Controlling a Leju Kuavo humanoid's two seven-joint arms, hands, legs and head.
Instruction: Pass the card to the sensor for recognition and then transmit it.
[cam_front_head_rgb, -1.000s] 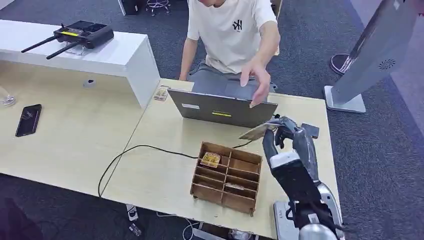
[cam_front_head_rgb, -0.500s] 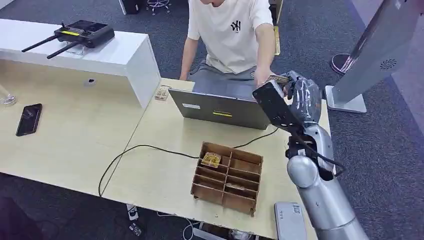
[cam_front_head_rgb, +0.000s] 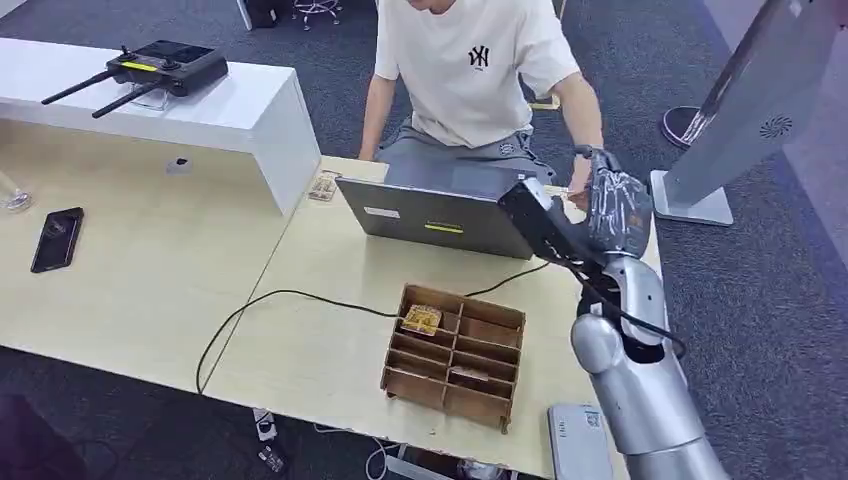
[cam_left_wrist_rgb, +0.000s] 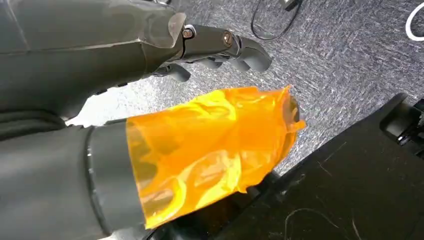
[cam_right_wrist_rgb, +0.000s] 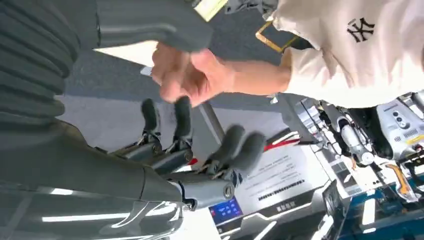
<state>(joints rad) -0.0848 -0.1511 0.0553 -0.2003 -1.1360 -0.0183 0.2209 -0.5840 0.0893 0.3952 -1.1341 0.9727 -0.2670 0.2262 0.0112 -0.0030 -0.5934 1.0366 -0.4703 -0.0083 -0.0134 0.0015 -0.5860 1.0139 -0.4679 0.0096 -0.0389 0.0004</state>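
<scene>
Both right hand fingers and person's hand meet.

A black interlocked "NY" logo sits on the chest of the person's white T-shirt; in the right wrist view the same mark appears turned on its side. The laptop lid carries a yellow label and a white sticker, both too small to read. A white printed sheet in the right wrist view bears lines of text, too blurred to make out.
</scene>
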